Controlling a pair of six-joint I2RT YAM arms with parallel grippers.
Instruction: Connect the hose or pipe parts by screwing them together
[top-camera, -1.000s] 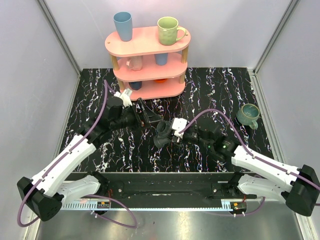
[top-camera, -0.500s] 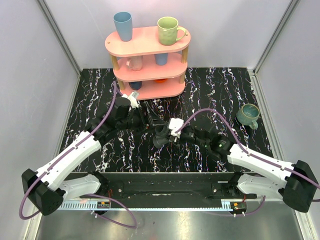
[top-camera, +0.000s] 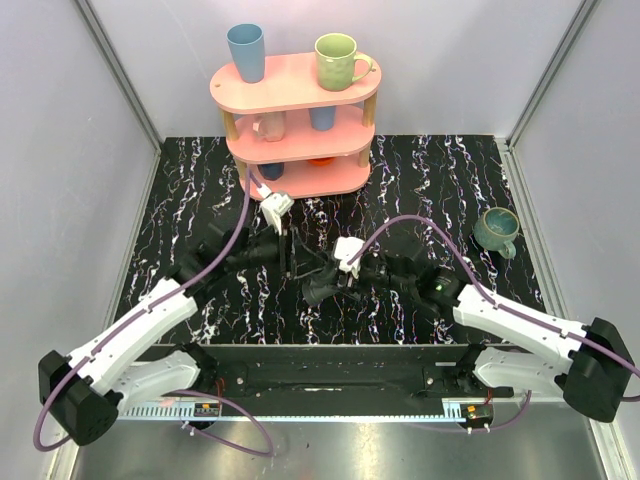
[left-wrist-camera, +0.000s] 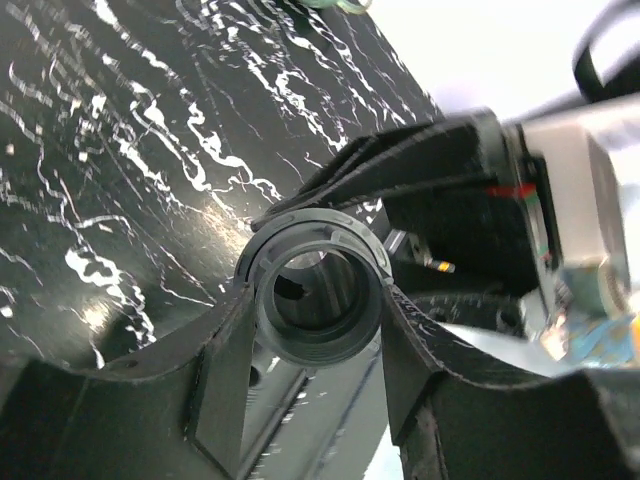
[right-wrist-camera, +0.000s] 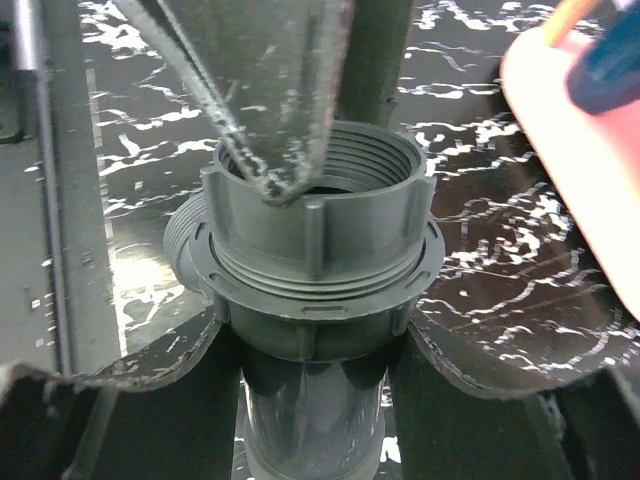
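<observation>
The pipe parts (top-camera: 318, 287) are one dark grey T-shaped fitting, held above the black marbled table between my two grippers. My right gripper (right-wrist-camera: 312, 335) is shut on the smooth tube below the ribbed nut (right-wrist-camera: 320, 230). A threaded side branch (right-wrist-camera: 183, 250) sticks out to the left. My left gripper (left-wrist-camera: 315, 300) faces the fitting's open round end (left-wrist-camera: 318, 345), and its fingers (left-wrist-camera: 225, 380) press against both sides of that ring. In the top view the left gripper (top-camera: 296, 262) and the right gripper (top-camera: 336, 277) meet at the fitting.
A pink three-tier shelf (top-camera: 300, 90) stands at the back, with a blue cup (top-camera: 246, 52), a green mug (top-camera: 338, 60) and smaller cups on its lower tiers. A teal mug (top-camera: 495, 230) sits on the table at the right. Purple cables loop over both arms.
My left arm has swung right to the fitting and its jaws have narrowed onto the open end. The right gripper, still holding the fitting, has shifted slightly left and nearer.
</observation>
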